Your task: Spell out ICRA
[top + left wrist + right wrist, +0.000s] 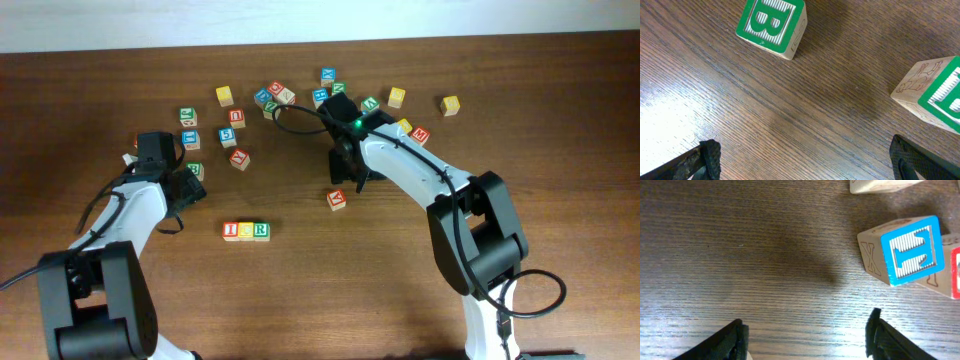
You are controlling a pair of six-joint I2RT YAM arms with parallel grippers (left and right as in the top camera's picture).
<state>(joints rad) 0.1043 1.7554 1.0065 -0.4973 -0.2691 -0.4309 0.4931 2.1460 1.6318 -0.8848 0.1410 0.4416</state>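
Closest to my overhead lens are the 2 arms at the near edge, the left arm (100, 290) and the right arm (480, 230), both reaching away from me. Between them the table (330, 300) is bare wood, a wide open lane from the near edge up to the row. Its far edge runs along the top of the view with a pale strip beyond. Scattered cubes (237, 117) crowd the far half, short of that edge.

The task row (246, 230) lies in the open middle: 3 cubes touching side by side, a red I, a yellow-faced one and a green R, with free wood to its right. A red-lettered cube (337, 199) sits apart, right of the row and just on the near side of the right gripper (350, 178). I can't read its letter.

That gripper's fingers stand apart over bare wood, holding nothing, with a blue-framed cube (912, 250) off to one side. The left gripper (192, 188) is spread wide and empty too, with a green B cube (772, 22) and a second green cube (935, 95) ahead of it.
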